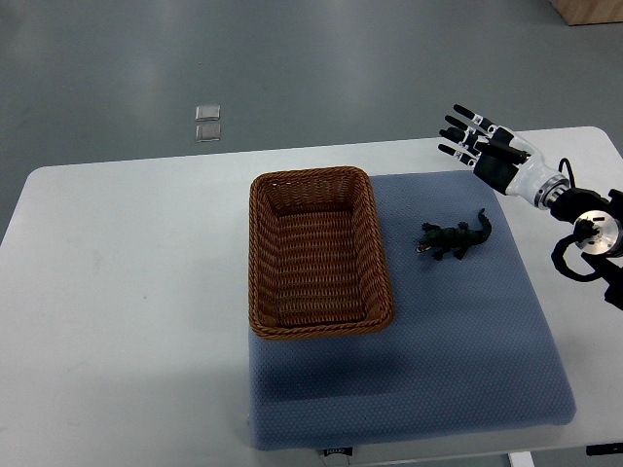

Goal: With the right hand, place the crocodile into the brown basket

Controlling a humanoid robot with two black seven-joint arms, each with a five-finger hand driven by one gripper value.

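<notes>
Blue pad (pixel 438 370) at the near edge of the white table (pixel 117 272); it carries both task items.

Brown basket (pixel 261 255): on the left part of the pad, long axis running away from the camera. Interior bare, nothing in it.

Crocodile (pixel 455 237): dark toy, lying flat on the pad to the right of the basket, near it but clearly apart. Head end points toward the basket, tail curls up and away toward the far right. Nothing touches it.

Right hand (pixel 482 141): comes in from the right edge and sits over the far right corner of the table, beyond the crocodile's tail and apart from it. Fingers (pixel 458 131) are stretched out and spread, pointing left; released, holding nothing. Its height above the surface is hard to judge from this steep view, probably raised.

Left arm: does not show.

Progress, as judged: no part of the task is done. The toy is ungrasped and outside the basket. Left to do: bring the hand down and nearer over the crocodile, close around the body, lift, carry left across the basket's right wall, release inside.

Note: the toy is low and narrow, so the fingers will likely need to come close to the pad to get under it.
</notes>
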